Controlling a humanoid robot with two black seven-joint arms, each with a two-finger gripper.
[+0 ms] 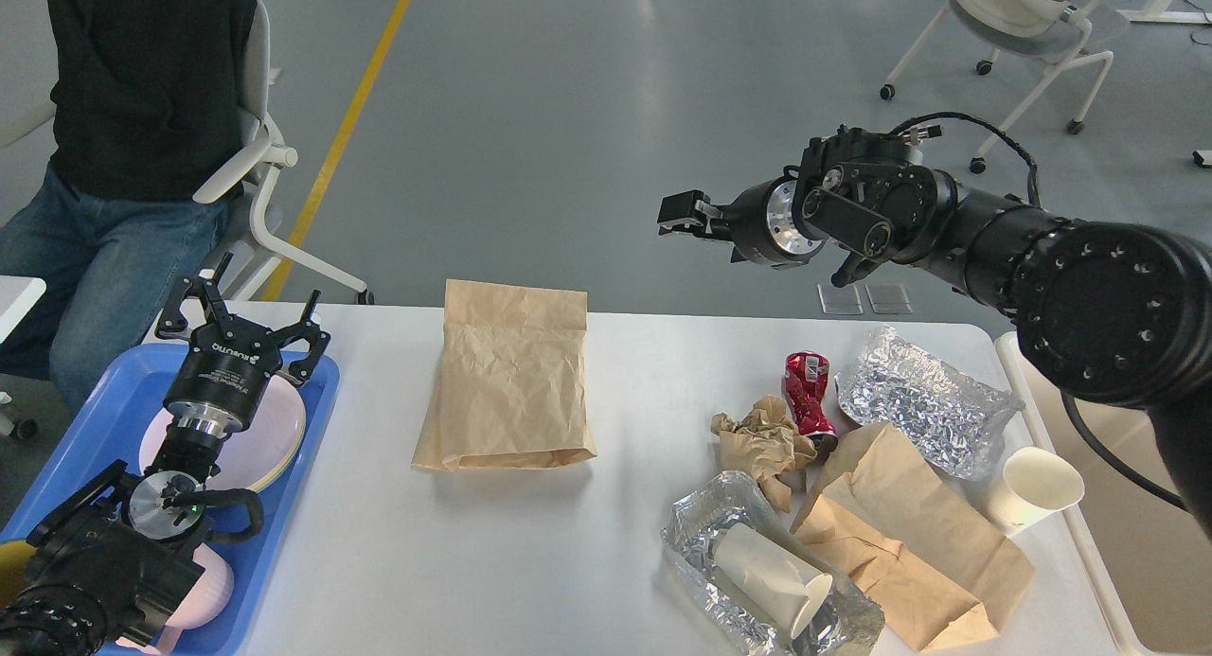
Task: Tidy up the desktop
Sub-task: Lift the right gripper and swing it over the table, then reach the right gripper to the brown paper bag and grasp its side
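Observation:
The white desktop (473,561) fills the lower view. A flat brown paper bag (511,391) lies at its middle. At the right lie crumpled brown paper (762,443), a crushed red can (807,386), crumpled foil (923,410), an upright white paper cup (1037,486), another brown bag (909,533) and a foil tray (691,533) with a paper cup (772,573) lying in it. My left gripper (243,313) is open and empty above a pink plate (270,438). My right gripper (684,216) hangs in the air beyond the table's far edge, seen side-on and holding nothing that I can see.
A blue tray (85,419) at the left edge holds the pink plate and a pink bowl (213,590). A seated person (142,116) and a white chair (260,154) are at the far left. Another chair (1032,22) stands on the floor at the back right.

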